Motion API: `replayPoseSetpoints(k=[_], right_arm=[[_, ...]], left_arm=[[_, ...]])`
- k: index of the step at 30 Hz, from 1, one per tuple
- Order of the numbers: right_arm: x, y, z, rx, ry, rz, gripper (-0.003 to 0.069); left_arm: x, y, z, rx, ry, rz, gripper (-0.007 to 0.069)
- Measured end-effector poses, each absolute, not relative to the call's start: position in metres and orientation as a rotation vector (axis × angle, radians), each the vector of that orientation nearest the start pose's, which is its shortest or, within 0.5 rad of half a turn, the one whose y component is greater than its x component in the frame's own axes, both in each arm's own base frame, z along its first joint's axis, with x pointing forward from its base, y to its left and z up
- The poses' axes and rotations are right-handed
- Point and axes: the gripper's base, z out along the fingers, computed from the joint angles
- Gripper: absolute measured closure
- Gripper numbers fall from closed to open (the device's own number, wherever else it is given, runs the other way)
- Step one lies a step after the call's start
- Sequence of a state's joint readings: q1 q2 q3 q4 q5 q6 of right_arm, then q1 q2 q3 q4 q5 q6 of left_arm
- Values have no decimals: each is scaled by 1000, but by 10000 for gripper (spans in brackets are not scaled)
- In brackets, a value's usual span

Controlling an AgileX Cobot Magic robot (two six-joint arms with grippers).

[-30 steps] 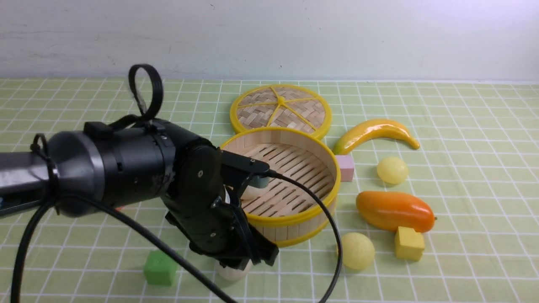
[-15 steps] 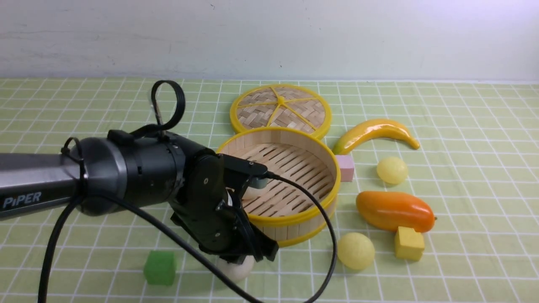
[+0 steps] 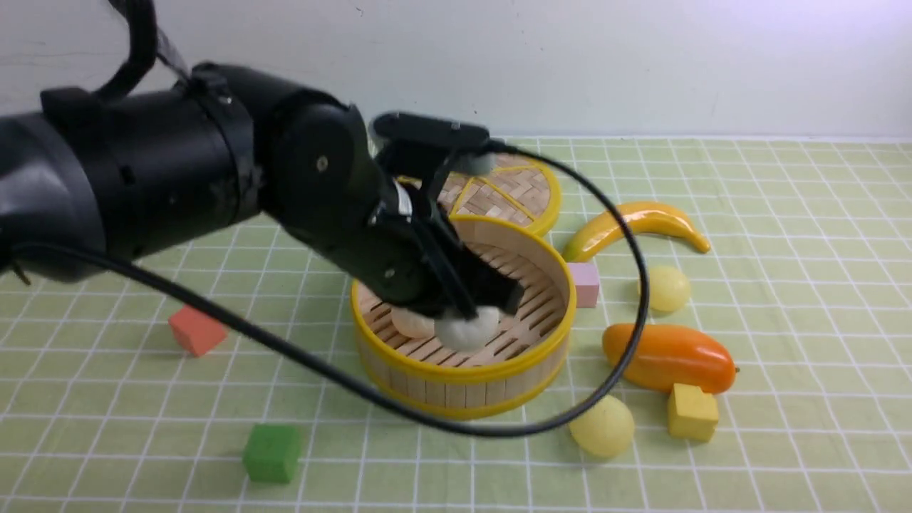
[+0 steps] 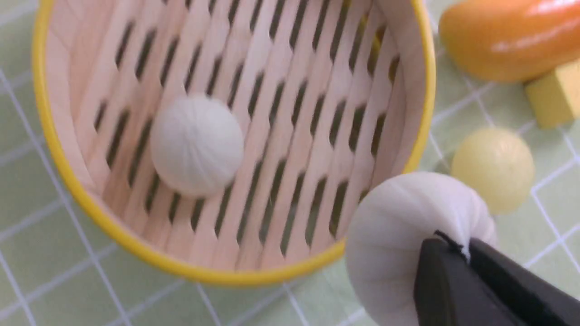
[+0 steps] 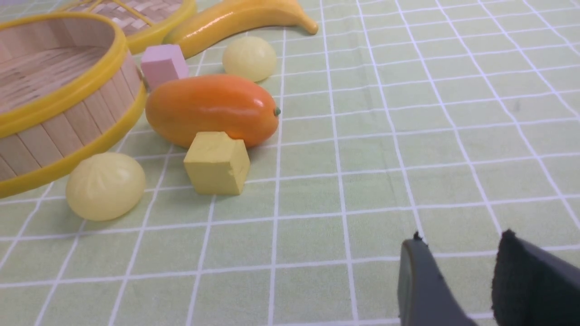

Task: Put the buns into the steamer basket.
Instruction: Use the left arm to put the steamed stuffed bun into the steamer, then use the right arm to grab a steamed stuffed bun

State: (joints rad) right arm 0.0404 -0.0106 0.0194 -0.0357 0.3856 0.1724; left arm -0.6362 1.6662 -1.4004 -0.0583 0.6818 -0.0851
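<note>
My left gripper (image 3: 474, 313) is shut on an off-white bun (image 3: 467, 330), pinching it (image 4: 408, 244) over the near rim of the steamer basket (image 3: 463, 374). A second off-white bun (image 4: 195, 144) lies on the basket's slatted floor, partly hidden by the arm in the front view (image 3: 410, 324). One pale yellow bun (image 3: 603, 426) rests on the cloth by the basket's front right; it shows in the right wrist view (image 5: 105, 184) too. The other pale yellow bun (image 3: 663, 288) lies beyond the mango. My right gripper (image 5: 457, 253) is open and empty over bare cloth, out of the front view.
The woven lid (image 3: 509, 189) lies behind the basket. An orange mango (image 3: 666, 356), yellow cube (image 3: 691, 412), pink cube (image 3: 586, 283) and banana (image 3: 634, 224) crowd the right. A green cube (image 3: 271, 452) and red cube (image 3: 197, 330) sit left. My left arm's cable (image 3: 627, 320) loops over the right-hand objects.
My left gripper has lifted the off-white bun from the cloth in front of the basket and carried it up and back over the basket's rim. The green cube and the other buns have stayed put.
</note>
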Motion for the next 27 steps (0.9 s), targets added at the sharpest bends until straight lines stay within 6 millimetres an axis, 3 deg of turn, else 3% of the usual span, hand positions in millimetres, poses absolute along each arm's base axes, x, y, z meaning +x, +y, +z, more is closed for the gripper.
replayPoseSetpoints(k=[3, 8, 10, 12, 14, 16, 17, 19, 21, 22, 23, 24, 26, 27], right_arm=[[52, 1, 173, 102, 1876, 111, 419], [52, 1, 173, 102, 1876, 111, 419], [52, 1, 173, 102, 1876, 111, 419], [52, 1, 173, 102, 1876, 111, 419], [52, 1, 173, 102, 1876, 111, 419], [52, 1, 173, 102, 1876, 111, 419], [52, 1, 173, 102, 1876, 111, 419], [52, 1, 173, 102, 1876, 111, 419], [52, 1, 173, 102, 1876, 111, 419], [52, 1, 173, 102, 1876, 111, 419], [52, 1, 173, 102, 1876, 111, 419], [52, 1, 173, 102, 1876, 111, 419], [52, 1, 173, 102, 1876, 111, 419], [52, 1, 173, 102, 1876, 111, 419]], left_arm=[[327, -240, 296, 671, 2351, -359, 637], [367, -263, 246, 705, 2432, -312, 608], [373, -266, 236, 712, 2465, -299, 589], [382, -268, 219, 736, 2532, -258, 517], [387, -269, 216, 748, 2558, -238, 409], [388, -270, 227, 743, 2554, -241, 305], [388, -270, 228, 742, 2554, -241, 295], [386, -269, 248, 721, 2558, -246, 187], [380, -265, 267, 698, 2558, -252, 151], [379, -264, 273, 691, 2555, -255, 149], [367, -256, 304, 642, 2522, -289, 174], [361, -252, 319, 621, 2496, -313, 202], [340, -240, 355, 584, 2418, -379, 318], [338, -239, 358, 580, 2407, -387, 346]])
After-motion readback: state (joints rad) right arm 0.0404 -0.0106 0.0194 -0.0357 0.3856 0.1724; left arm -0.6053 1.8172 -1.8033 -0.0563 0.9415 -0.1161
